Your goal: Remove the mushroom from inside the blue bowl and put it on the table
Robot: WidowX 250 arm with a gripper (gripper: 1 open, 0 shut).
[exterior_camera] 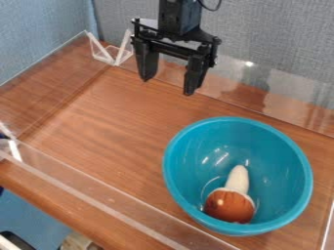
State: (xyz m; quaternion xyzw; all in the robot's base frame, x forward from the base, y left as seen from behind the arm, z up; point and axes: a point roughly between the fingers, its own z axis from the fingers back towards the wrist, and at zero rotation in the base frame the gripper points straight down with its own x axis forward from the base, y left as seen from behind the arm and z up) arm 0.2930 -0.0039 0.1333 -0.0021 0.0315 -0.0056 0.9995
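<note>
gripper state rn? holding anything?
Gripper: open, empty, above the table. The mushroom lies in the blue bowl.

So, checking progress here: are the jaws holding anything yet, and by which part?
Nothing is held. The gripper hangs open above the wooden table; the small brown-capped toy mushroom lies in the turquoise plastic bowl.

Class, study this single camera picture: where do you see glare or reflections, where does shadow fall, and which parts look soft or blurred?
In the camera view: bright sheen streaks inside the blue bowl and a small highlight on the mushroom; pale reflections on the table and its clear walls; a dim shadow beneath the open gripper; the whole picture is low-resolution and soft.
</note>
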